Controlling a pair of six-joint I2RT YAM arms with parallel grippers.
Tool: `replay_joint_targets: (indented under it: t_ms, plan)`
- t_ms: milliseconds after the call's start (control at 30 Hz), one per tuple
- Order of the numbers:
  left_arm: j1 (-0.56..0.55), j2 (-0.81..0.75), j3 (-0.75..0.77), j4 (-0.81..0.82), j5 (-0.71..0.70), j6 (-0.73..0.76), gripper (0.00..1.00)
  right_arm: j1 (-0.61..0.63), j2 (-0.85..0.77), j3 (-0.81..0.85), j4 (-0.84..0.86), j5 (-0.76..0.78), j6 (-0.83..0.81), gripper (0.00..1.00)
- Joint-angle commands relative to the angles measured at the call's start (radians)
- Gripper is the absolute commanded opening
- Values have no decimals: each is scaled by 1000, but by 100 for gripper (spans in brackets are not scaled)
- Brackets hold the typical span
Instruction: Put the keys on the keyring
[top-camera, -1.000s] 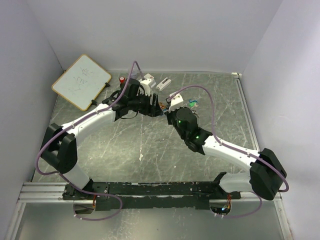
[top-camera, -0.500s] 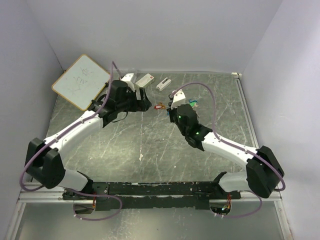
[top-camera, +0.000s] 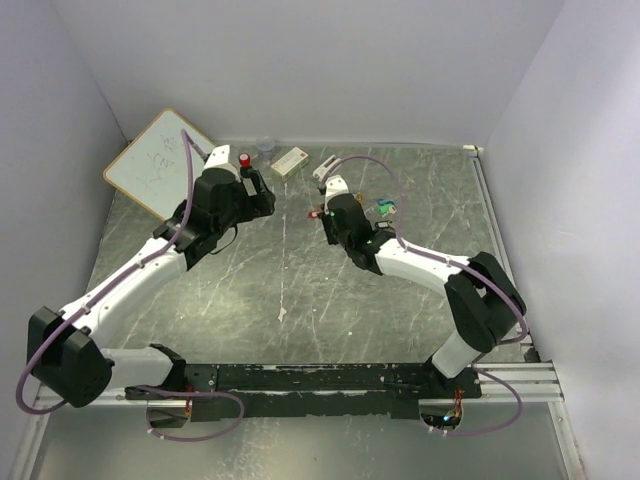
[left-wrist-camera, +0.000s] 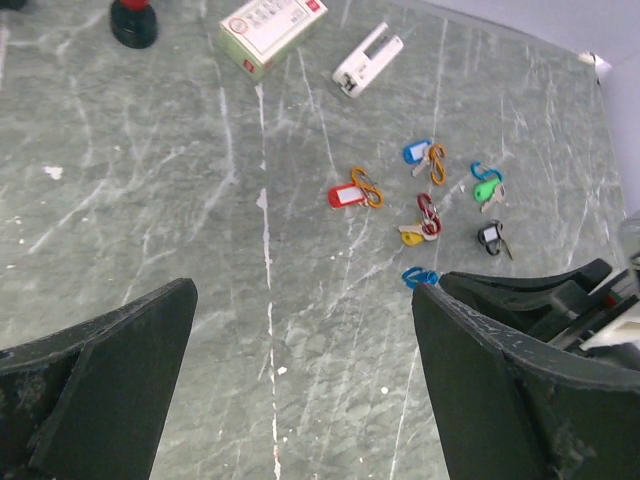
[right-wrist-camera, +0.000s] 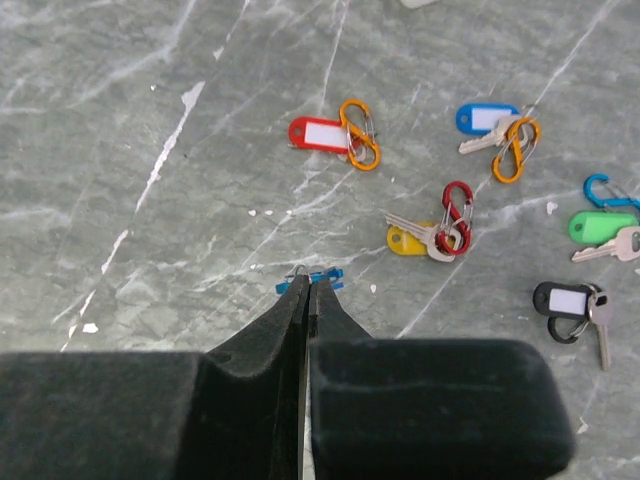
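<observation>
The right gripper (right-wrist-camera: 305, 288) is reaching down to the table (right-wrist-camera: 120, 200) at lower centre of its wrist view. Its fingers are pressed together, and it seems to be pinching a small blue clip (right-wrist-camera: 328, 277) at the very tips, though the fingers are hiding the contact itself. Working that low is putting the clip close to the nearest key, likely so the clip can be set down on the table. The left gripper (left-wrist-camera: 300, 370) is hanging above the table with its fingers spread wide and gripping nothing, off to the left, probably giving the right arm room

The keys (right-wrist-camera: 420, 232) are lying loose on the table in the upper right of the right wrist view. They are tiny silver blades, each with a coloured plastic tag:
- The red tag (right-wrist-camera: 318, 132) is sitting farthest left, touching an orange clip (right-wrist-camera: 358, 133).
- The blue tag (right-wrist-camera: 487, 117) is lying further right, beside a second orange clip (right-wrist-camera: 515, 148).
- The yellow tag (right-wrist-camera: 400, 240) is lying nearest the fingertips, with a red clip (right-wrist-camera: 457, 215) resting over its key.
- The green tag (right-wrist-camera: 600, 226) is showing at the right edge.
- The black tag (right-wrist-camera: 565, 298) is lying below the green one
</observation>
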Motion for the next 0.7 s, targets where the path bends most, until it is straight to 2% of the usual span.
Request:
replay_joint_targets:
  t_ms: [0,267,667]
  plan:
    - [12,-65,-26,4,-99,-17,100,-11,54,57,-57,-22,38,0]
    - [20,-90,-33,-11,-131,-11,100,-21,149,128,-105,-53,61,0]
    - [25,-75,-28,-17,-123,-11,100,-50,181,152,-142,-76,83,0]
